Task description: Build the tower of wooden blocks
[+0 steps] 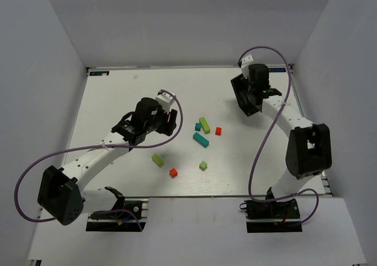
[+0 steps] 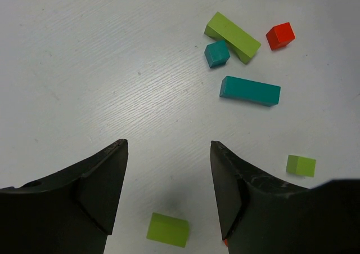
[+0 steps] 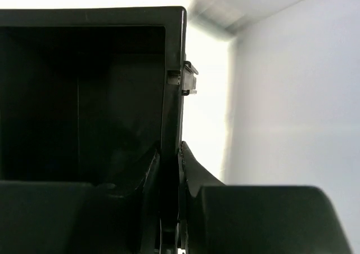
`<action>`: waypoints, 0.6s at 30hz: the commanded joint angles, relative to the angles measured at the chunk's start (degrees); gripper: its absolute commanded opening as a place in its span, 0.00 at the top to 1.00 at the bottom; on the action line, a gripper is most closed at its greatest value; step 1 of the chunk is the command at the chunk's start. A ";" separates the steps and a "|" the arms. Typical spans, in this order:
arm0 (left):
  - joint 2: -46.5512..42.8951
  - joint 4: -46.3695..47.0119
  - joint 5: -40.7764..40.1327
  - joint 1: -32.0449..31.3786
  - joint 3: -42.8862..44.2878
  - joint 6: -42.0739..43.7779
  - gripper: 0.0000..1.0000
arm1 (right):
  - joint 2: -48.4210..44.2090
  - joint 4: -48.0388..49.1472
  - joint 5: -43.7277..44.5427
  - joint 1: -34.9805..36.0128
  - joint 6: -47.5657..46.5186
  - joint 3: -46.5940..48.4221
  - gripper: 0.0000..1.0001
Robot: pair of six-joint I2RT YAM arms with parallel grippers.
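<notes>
Though nothing is stacked yet, the top view shows the blocks loose at mid-table, among them a teal bar (image 1: 201, 139), a lime bar (image 1: 204, 124) and a red cube (image 1: 218, 131).

From the left wrist, the left gripper (image 2: 169, 147) hangs with jaws wide, a lime block (image 2: 167, 230) lying between them. Moving the black box seems the step in hand, and the left gripper stays put.

From the right wrist, the right gripper (image 3: 170, 152) pinches the black box (image 3: 112, 16) by its wall.
</notes>
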 commanded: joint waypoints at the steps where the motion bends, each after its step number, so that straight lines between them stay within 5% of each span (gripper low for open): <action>1: -0.28 -0.35 -0.76 -0.28 -0.54 -3.47 0.29 | 4.72 -17.46 -11.81 -1.98 14.74 1.56 1.00; 5: 0.95 -0.35 2.57 -0.28 -0.54 -4.00 0.28 | 9.02 -22.30 -20.42 -7.24 18.01 4.72 1.00; 18: 1.48 0.70 5.04 -0.28 -0.02 -3.47 0.27 | 19.74 -26.96 -27.55 -17.89 22.49 11.83 1.00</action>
